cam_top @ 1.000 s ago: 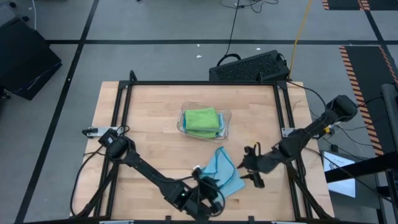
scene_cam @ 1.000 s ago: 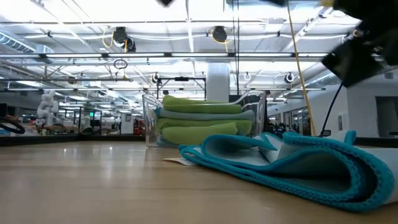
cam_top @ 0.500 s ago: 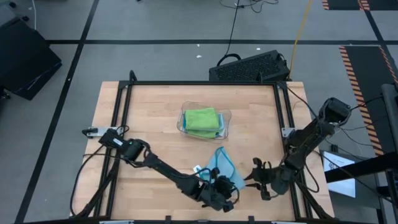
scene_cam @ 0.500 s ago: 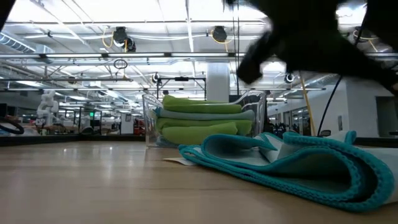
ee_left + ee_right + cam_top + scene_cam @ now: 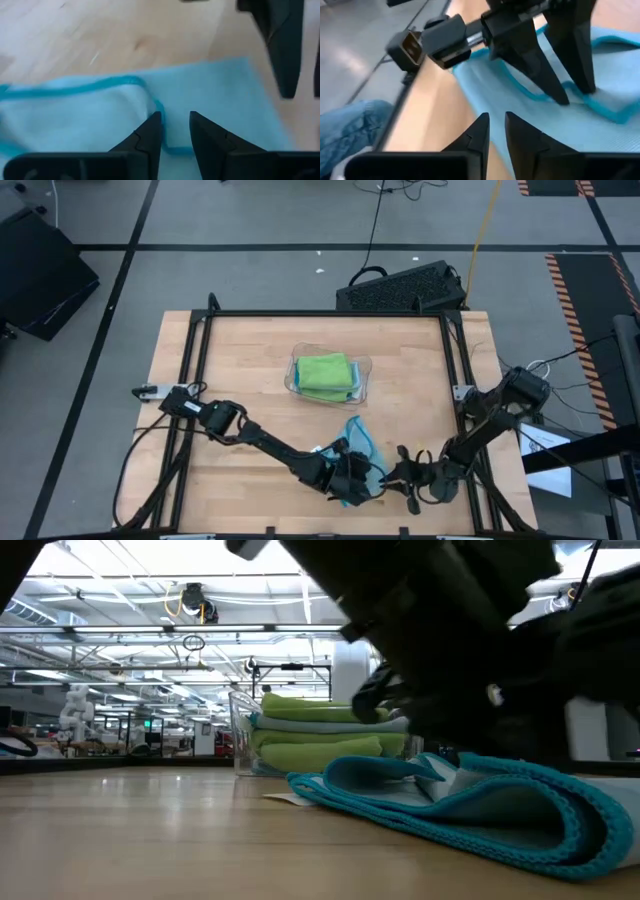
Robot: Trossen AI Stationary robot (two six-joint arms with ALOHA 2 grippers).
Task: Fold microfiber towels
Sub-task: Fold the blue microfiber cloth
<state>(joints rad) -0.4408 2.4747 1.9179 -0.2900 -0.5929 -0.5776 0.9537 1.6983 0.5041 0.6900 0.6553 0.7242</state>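
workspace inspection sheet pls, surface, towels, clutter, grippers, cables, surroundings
surface: wooden table in a black frame, mostly bare
job's things: blue towel partly folded near the front edge; green towels stacked folded in a clear tray at mid-table
clutter: nothing seen on the table beyond the tray
grippers: left gripper over the blue towel's front part, fingers narrowly apart astride its hem; right gripper at the towel's right edge, fingers close together, grip cannot be told
cables: yellow cable and black cable on the floor behind the table
surroundings: black keyboard-like unit behind the table; a person's jeans in the right wrist view
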